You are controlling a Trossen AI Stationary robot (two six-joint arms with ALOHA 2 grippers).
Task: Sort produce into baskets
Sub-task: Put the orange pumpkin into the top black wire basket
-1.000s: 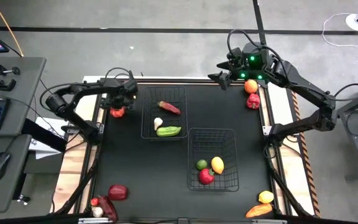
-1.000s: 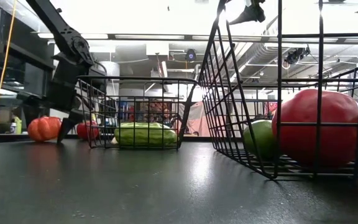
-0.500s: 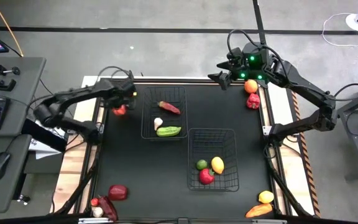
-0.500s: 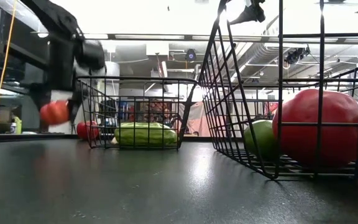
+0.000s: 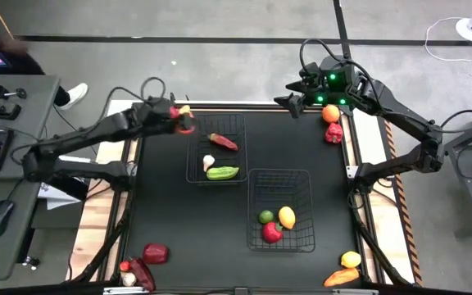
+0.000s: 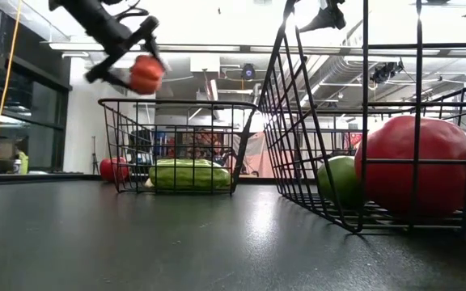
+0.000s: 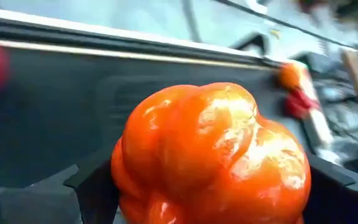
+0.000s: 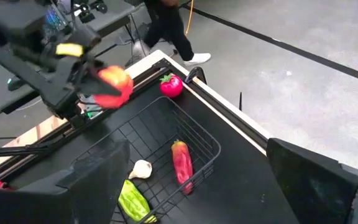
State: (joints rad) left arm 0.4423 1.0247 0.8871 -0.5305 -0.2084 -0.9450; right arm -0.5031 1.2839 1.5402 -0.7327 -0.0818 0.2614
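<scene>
My left gripper [image 5: 182, 123] is shut on an orange-red toy pepper [image 7: 210, 155], held high over the table by the far-left corner of the far basket [image 5: 216, 131]; the pepper also shows in the low view [image 6: 146, 74]. That basket holds a red chili [image 5: 223, 142], a white garlic [image 5: 209, 161] and a green cucumber [image 5: 223, 173]. The near basket [image 5: 280, 176] holds green, yellow and red pieces. My right gripper [image 5: 289, 102] is open and empty above the table's far edge. My left gripper pinches the pepper between its two fingers, one finger [image 7: 92, 186] on each of its bulging sides [image 7: 129, 168]. The fingers come from the table's left, slanting down. The pepper is lifted clear of the table, level with the basket's rim or above it [image 6: 146, 74].
An orange piece [image 5: 331, 115] and a red piece [image 5: 333, 134] lie at the far right. Red pieces [image 5: 155, 253] lie at the near left, yellow and orange ones [image 5: 347, 269] at the near right. A red tomato [image 8: 171, 85] lies by the far edge to the left of the far basket.
My left gripper has lifted the orange-red pepper off the table at the far left and carried it up and toward the table's right, to the far basket's corner. The pepper now hangs clear, well above the table.
</scene>
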